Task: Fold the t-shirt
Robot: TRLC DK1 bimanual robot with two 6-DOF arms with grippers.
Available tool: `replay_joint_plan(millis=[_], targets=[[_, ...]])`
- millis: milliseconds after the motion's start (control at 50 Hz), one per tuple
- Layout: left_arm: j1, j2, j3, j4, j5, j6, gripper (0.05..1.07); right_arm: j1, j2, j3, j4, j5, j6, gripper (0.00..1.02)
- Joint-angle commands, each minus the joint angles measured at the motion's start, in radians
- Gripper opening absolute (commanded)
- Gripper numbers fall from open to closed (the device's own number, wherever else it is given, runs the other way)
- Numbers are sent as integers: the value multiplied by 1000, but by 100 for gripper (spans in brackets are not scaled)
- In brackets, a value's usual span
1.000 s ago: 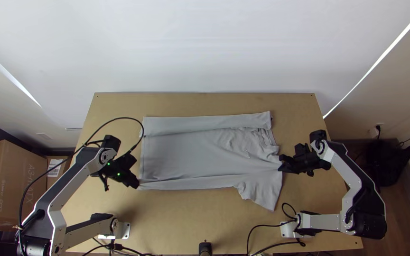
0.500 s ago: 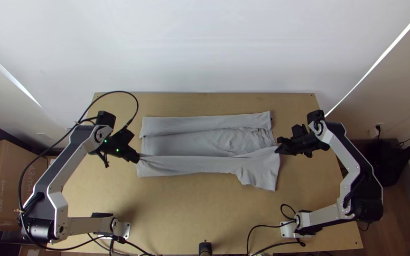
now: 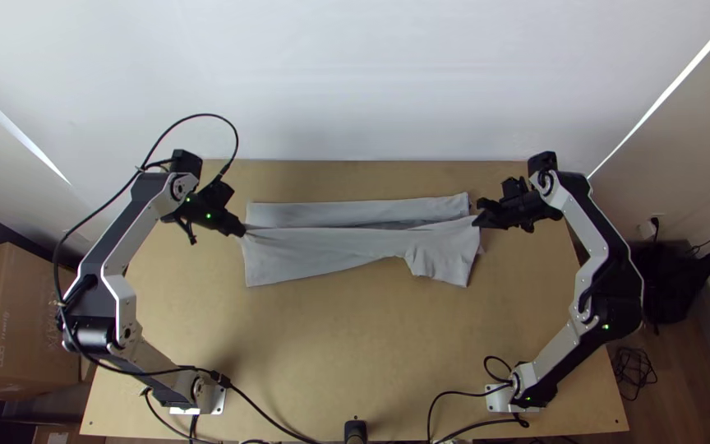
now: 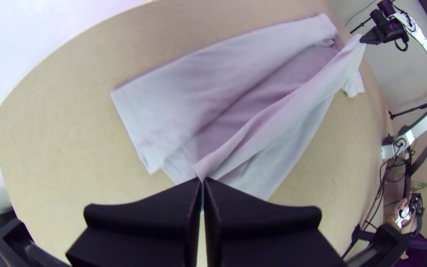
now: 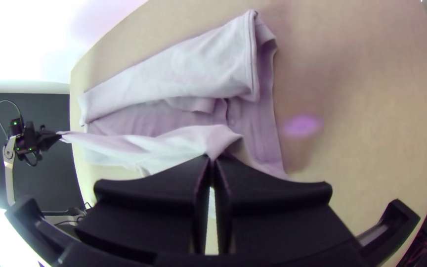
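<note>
In the top view my left gripper (image 3: 240, 230) and my right gripper (image 3: 478, 220) hold the near part of the grey t-shirt (image 3: 330, 251) stretched between them, lifted over its middle. The far strip lies folded inward along the shirt's far side. A sleeve hangs near the right gripper. In the left wrist view the left gripper (image 4: 203, 182) is shut on a cloth edge of the shirt (image 4: 174, 99). The right wrist view has the right gripper (image 5: 211, 160) shut on another part of the shirt (image 5: 184, 74), with cloth bunched at its tips.
Bare wooden table (image 3: 330, 353) lies between the shirt and the arm bases. A black post (image 3: 355, 431) stands at the table's near edge. Cardboard boxes (image 3: 18, 321) are beyond the left side, and cables run near both bases.
Both grippers have moved up the picture toward the table's far edge, drawing the shirt's near part over its middle. The uncovered middle has narrowed to a thin band.
</note>
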Motion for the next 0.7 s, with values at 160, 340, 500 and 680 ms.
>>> replay_joint_plan(millis=[160,340,500,680], targets=[[13,207,259,5,11,-48,8,22,178,197,-11,-2,44,2],[26,343,405,0,11,-65,8,27,287,326,-11,-2,75,2],[33,427,465,0,11,-85,8,25,377,421,-11,0,103,2],[33,469,466,37,27,-130,51,10,443,462,12,6,149,42]])
